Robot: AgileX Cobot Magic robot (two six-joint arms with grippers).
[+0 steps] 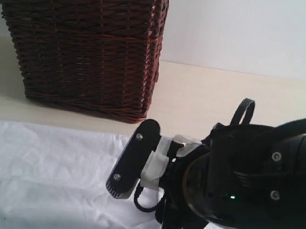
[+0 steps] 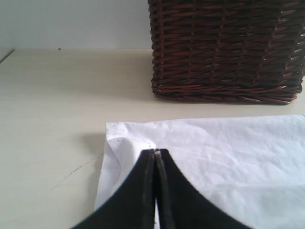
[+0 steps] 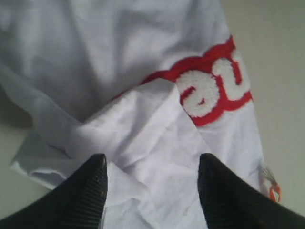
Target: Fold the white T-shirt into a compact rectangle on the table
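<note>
The white T-shirt [image 1: 42,178] lies spread across the table [image 1: 232,98] in front of the basket. In the left wrist view my left gripper [image 2: 156,151] is shut at a corner of the shirt [image 2: 228,152], with a sliver of white cloth between its tips and a crease running to them. My right gripper [image 3: 152,162] is open just above a rumpled part of the shirt [image 3: 119,57], near the red-outlined lettering [image 3: 214,81] and the orange tag [image 3: 274,191]. Nothing sits between its fingers. In the exterior view the right arm [image 1: 248,177] hides its own jaws.
A dark wicker basket [image 1: 83,38] with a white lace liner stands on the table behind the shirt, close to its far edge [image 2: 224,47]. Bare tabletop [image 2: 57,95] stretches beside the shirt's corner, and a pale wall rises behind.
</note>
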